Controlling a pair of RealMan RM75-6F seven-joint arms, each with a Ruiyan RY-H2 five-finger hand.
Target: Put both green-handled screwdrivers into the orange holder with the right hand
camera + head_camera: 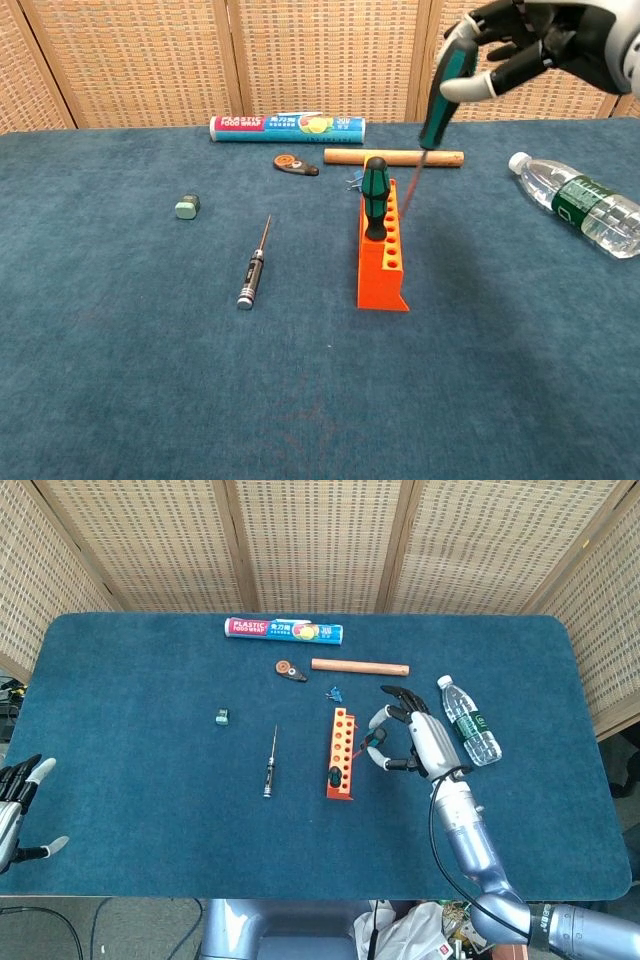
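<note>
**R hand holds 2nd screwdriver over holder**

R hand (pixel 545 40) is clamped on a green-handled screwdriver (pixel 437 85), pinched betw. thumb and fingers, raised off the tabletop (pixel 150 380). Tool hangs tip-down, tilted, its shaft reaching down twd the far end of the orange holder (pixel 384 262); can't tell if the tip touches. The other green-handled screwdriver (pixel 376 198) stands upright in a slot of the holder. In head view the R hand (pixel 418 742) sits just right of the holder (pixel 340 752).

L hand (pixel 15 805) at the near-left tabletop edge, fingers apart, holding nothing.

Also on tabletop: black precision screwdriver (pixel 254 265) left of holder, small green block (pixel 186 208), food wrap box (pixel 287 127), wooden rod (pixel 394 157), brown disc tool (pixel 294 164), water bottle (pixel 580 203) lying at right.
</note>
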